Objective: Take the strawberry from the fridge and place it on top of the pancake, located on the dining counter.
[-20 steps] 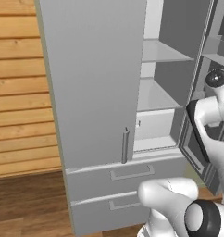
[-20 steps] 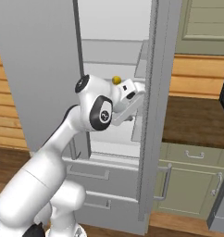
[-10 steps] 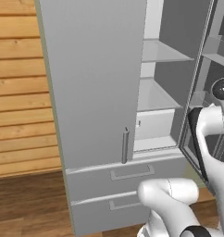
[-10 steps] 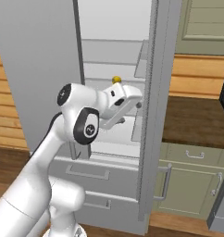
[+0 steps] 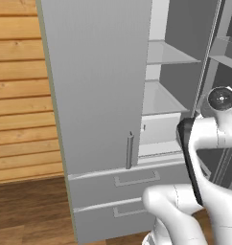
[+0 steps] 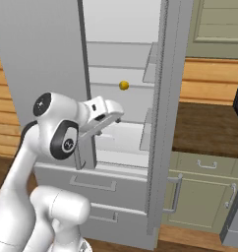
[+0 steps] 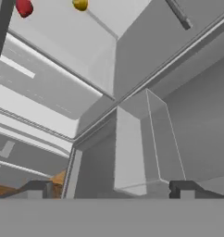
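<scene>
Your gripper (image 7: pixel 109 189) is spread wide with nothing between its fingers (image 7: pixel 38 189), and it points into the open fridge (image 5: pixel 98 95). In the right base view you can see the hand (image 6: pixel 102 114) held in front of the fridge's lower shelf, just past the edge of the left door.

Look at the hand view: the strawberry (image 7: pixel 24 7) sits at the top left corner, red, lying on a pale shelf. Near it on the same shelf is a small yellow fruit (image 7: pixel 80 4), apart from the berry. Both are well away from your fingertips, across the fridge interior.

In the right base view the yellow fruit shows on a middle shelf, above and to the right of the hand. The right door (image 6: pixel 163 118) stands open edge-on, with a wooden counter (image 6: pixel 209 128) and green cabinets (image 6: pixel 199 197) beyond it.

In the left base view you see the left door's bar handle (image 5: pixel 130 150) and two drawers (image 5: pixel 132 179) under it.
</scene>
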